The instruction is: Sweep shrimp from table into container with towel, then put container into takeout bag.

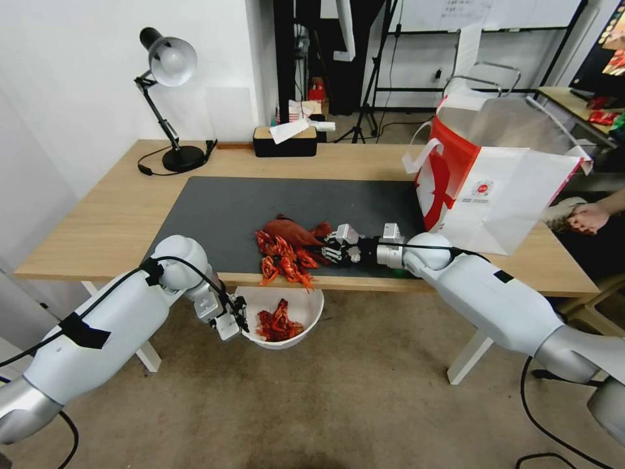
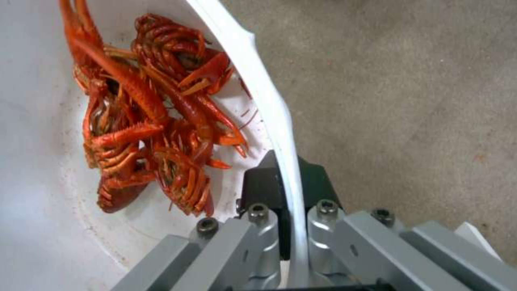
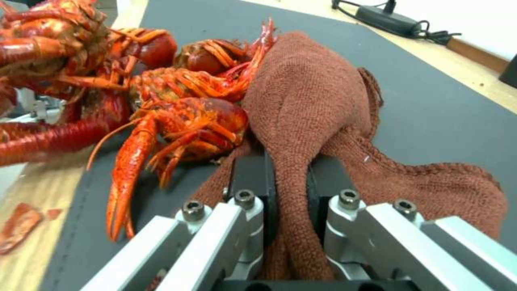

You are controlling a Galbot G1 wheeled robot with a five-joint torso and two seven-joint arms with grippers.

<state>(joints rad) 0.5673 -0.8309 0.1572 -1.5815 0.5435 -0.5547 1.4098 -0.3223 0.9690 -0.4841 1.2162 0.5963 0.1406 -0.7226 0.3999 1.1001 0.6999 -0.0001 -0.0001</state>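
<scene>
Shrimp (image 1: 277, 322) lie in the container (image 1: 309, 306), rim pinched by the left gripper (image 1: 234, 322).

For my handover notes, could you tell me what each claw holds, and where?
Left claw pinches the container's rim below the table edge; right claw grips a bunched fold of the towel.

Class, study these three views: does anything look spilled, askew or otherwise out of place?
Yes. Small red shell bits lie loose on the bare table by its front edge, off the dark mat, likely crumbs from sweeping. The takeout bag also stands tilted rather than square.
</scene>
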